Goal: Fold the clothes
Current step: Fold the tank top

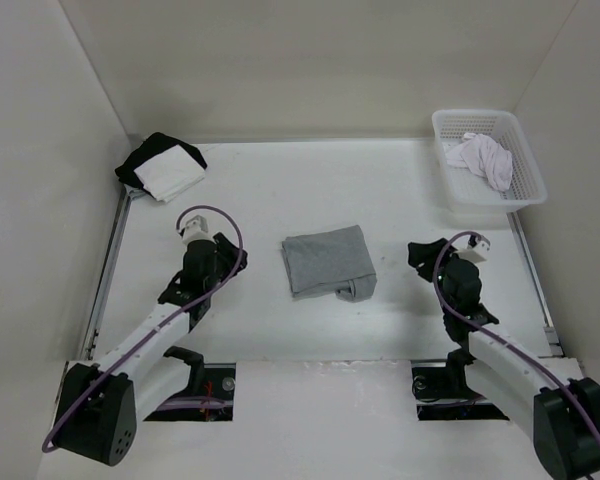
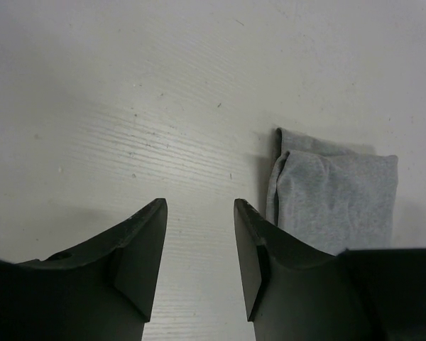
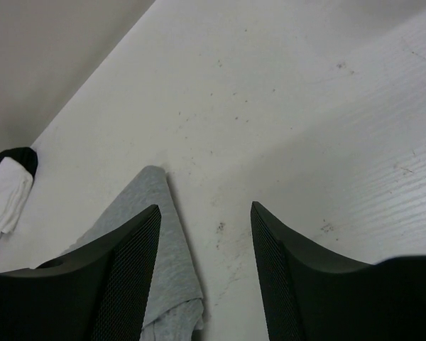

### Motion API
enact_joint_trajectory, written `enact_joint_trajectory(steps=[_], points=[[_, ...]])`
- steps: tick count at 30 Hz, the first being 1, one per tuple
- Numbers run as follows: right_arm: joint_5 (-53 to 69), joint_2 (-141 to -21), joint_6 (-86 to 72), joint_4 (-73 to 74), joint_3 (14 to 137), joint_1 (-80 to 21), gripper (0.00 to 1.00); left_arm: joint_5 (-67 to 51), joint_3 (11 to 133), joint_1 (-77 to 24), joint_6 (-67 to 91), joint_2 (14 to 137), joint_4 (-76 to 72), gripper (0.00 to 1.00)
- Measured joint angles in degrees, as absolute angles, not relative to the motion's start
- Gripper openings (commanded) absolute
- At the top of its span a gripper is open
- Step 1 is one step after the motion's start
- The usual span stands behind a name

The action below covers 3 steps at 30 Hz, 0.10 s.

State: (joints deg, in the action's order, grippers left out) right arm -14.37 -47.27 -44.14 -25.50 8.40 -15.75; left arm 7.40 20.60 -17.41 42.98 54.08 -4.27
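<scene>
- One heather-grey sleeveless knit top lies folded into a compact, roughly square bundle near the middle of the white table, between the two arms.
- Its near right corner shows a small loose roll of fabric sticking out past the folded edge.
- Neither arm touches it; it rests flat on the tabletop by itself.
- To its left, the left gripper hovers over bare table with its dark fingers spread apart and nothing between them. In the left wrist view the grey top sits just beyond and to the right of the right-hand finger.
- To its right, the right gripper is also spread wide and empty above the table. In the right wrist view the grey top shows at the lower left, partly hidden behind the left-hand finger.
- Farther out, a folded black-and-white fabric stack sits at the far left corner of the table.
- At the far right stands a white perforated plastic basket, with a small crumpled white-pinkish garment inside it.
</scene>
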Motion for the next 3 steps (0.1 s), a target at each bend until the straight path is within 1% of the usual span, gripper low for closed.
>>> enact_joint_trajectory(steps=[1, 3], points=[[-14.31, -47.33, -44.31, -25.78, 8.4, -15.7, 0.59, 7.22, 20.6, -17.45, 42.98, 54.26, -4.32, 0.4], [-14.09, -47.81, -44.71, -26.39, 8.4, -15.42, 0.59, 7.05, 20.6, -17.76, 42.96, 54.87, -4.64, 0.44]])
